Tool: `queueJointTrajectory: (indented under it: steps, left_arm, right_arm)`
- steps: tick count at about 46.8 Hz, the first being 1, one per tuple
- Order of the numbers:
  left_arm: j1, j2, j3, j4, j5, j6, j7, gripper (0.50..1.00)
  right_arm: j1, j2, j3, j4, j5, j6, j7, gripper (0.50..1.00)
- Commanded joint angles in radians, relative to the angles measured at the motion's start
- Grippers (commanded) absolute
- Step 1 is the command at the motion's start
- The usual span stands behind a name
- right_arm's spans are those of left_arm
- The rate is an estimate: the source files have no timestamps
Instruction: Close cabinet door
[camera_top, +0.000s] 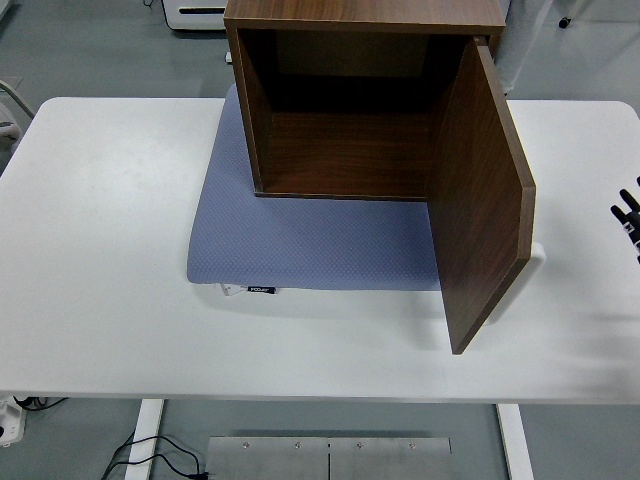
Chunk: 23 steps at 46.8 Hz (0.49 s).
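Standing on a blue-grey mat (300, 245) at the far middle of the white surface (110, 260), the brown wooden cabinet (350, 110) faces the near edge with its inside bare. Its door (480, 200) is hinged on the right side and swung wide open — it juts out toward the near edge. Only the dark fingers (626, 210) of the right hand (629, 218) show at the right edge, well apart from the door; they look spread and hold nothing.

Open cabinet door (483, 195), right hand (628, 215) apart
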<state>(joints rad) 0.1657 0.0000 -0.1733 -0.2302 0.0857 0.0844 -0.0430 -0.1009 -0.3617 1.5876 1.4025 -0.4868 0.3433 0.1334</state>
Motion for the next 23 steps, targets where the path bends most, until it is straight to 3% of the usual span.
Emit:
queueJointTrajectory:
  steps: [1,23]
  left_arm:
    - [0.0,0.0,0.0,0.0,0.0,0.0,0.0,1.0]
    - [0.0,0.0,0.0,0.0,0.0,0.0,0.0,1.0]
  right_arm:
    - [-0.016,0.003,-0.02,0.021,-0.004,0.0,0.002,1.0]
    - [-0.054,0.084,-0.121,0.075,-0.107,0.0,0.003,1.0]
